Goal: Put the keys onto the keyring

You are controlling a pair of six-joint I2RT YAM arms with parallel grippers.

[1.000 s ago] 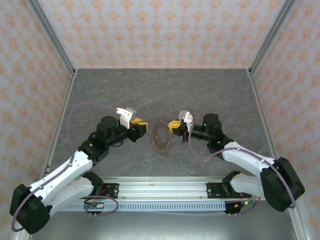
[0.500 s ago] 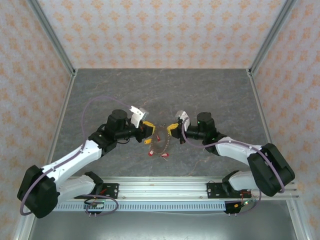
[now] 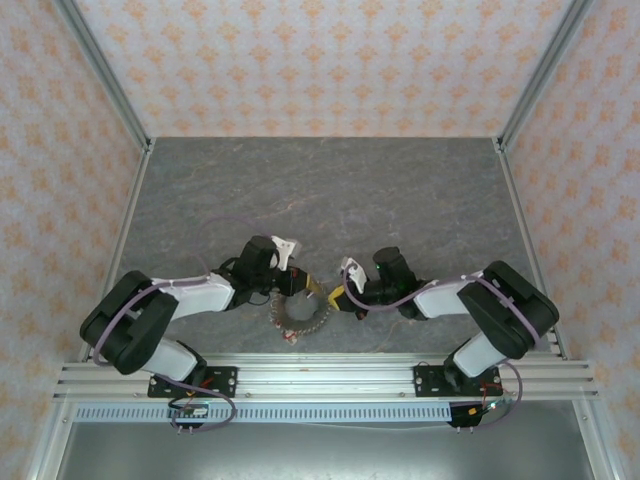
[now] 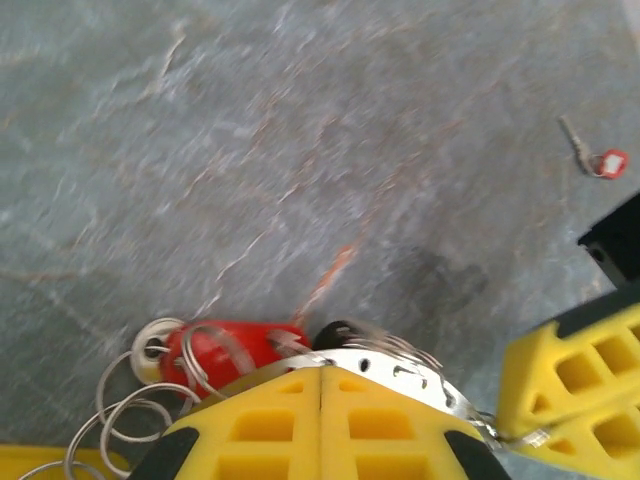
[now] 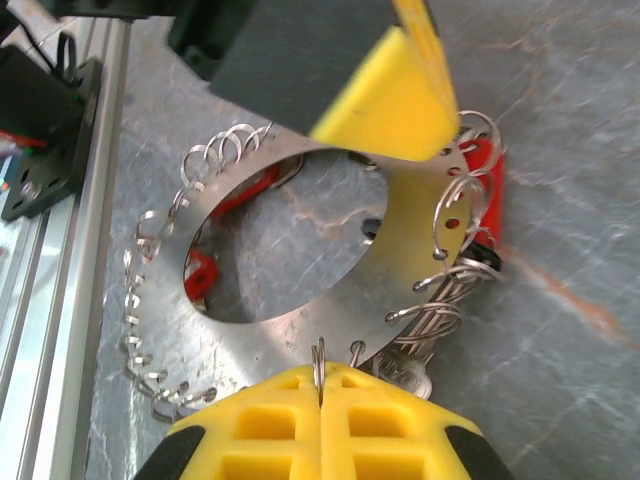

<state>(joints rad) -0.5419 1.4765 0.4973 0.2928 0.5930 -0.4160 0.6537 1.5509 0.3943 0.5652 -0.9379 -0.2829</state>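
Aluminium rail (image 3: 320, 372) runs along the near edge with both arm bases bolted to it, and just beyond it the two arms fold inward until their tips meet at the keyring (image 3: 312, 325), near the front middle of the grey marbled surface (image 3: 400, 190). From its wrist view the right tool (image 5: 320, 400) is closed, its yellow fingers pressed together on the nearest rim of the keyring, a flat silvery band pierced with small holes and fringed with thin wire loops (image 5: 225, 150); one loop stands right at the seam between the fingers. On the opposite rim the left tool (image 4: 320, 425) is likewise closed tight, over the band without pinching it. Several keys (image 5: 405, 375) hang from the ring: red tags (image 5: 485, 190) and bunched loops crowd its right edge in the right wrist view, and more red plastic shows through the ring's hole. Farther out, one loose key (image 4: 592, 155) with a small red tag lies alone on the surface, well apart from the ring. Beyond it the grey stone pattern reaches back to the pale floral walls (image 3: 320, 60)
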